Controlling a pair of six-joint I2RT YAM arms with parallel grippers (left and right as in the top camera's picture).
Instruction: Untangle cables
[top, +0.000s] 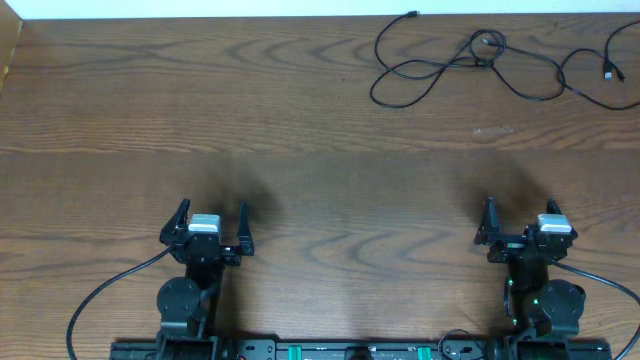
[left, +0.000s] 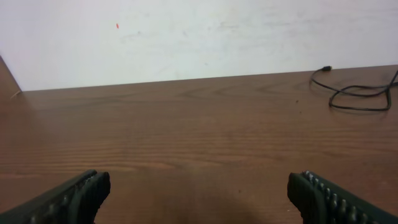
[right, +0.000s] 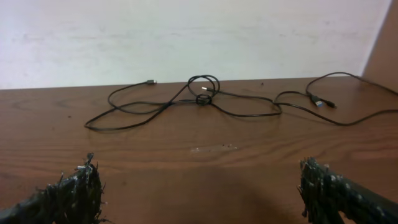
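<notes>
The cables (top: 488, 44) are thin black cords lying looped together at the far right of the table, with a small knot of loops in the middle and plug ends at the ends. In the right wrist view the cables (right: 204, 97) stretch across the far table, well ahead of the fingers. The left wrist view shows only one end loop of the cables (left: 357, 93), at far right. My left gripper (top: 213, 212) (left: 199, 190) stands open over bare wood near the front left. My right gripper (top: 520, 212) (right: 200, 183) is open too, with nothing between its fingers.
The brown wooden table (top: 300, 130) ends at a white wall (left: 199, 37) along its far edge. Both arm bases and their thick black wires (top: 100, 295) sit at the front edge.
</notes>
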